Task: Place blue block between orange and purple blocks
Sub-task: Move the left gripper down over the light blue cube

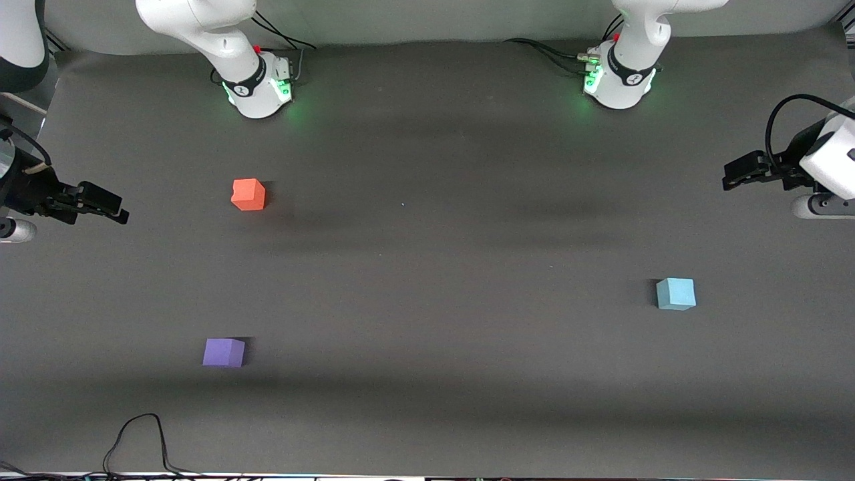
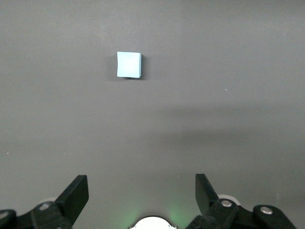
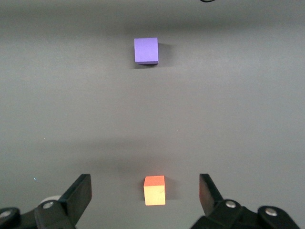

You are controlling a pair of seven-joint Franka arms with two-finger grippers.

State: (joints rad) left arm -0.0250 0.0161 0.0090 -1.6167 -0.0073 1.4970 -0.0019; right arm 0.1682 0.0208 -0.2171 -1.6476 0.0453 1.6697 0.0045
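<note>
The blue block (image 1: pixel 675 294) sits alone on the dark table toward the left arm's end; it also shows in the left wrist view (image 2: pixel 129 64). The orange block (image 1: pixel 248 194) and the purple block (image 1: pixel 224 352) sit toward the right arm's end, well apart, with the purple one nearer the front camera. My left gripper (image 1: pixel 735 172) hangs open and empty above the table's edge at the left arm's end (image 2: pixel 142 183). My right gripper (image 1: pixel 110 204) hangs open and empty above the right arm's end (image 3: pixel 144 177). In the right wrist view the orange block (image 3: pixel 155 190) shows below and between its fingers, with the purple block (image 3: pixel 146 50) farther off.
The two arm bases (image 1: pixel 257 83) (image 1: pixel 621 80) stand at the table's edge farthest from the front camera, with cables beside them. A loose black cable (image 1: pixel 140 434) loops on the table edge nearest the front camera, toward the right arm's end.
</note>
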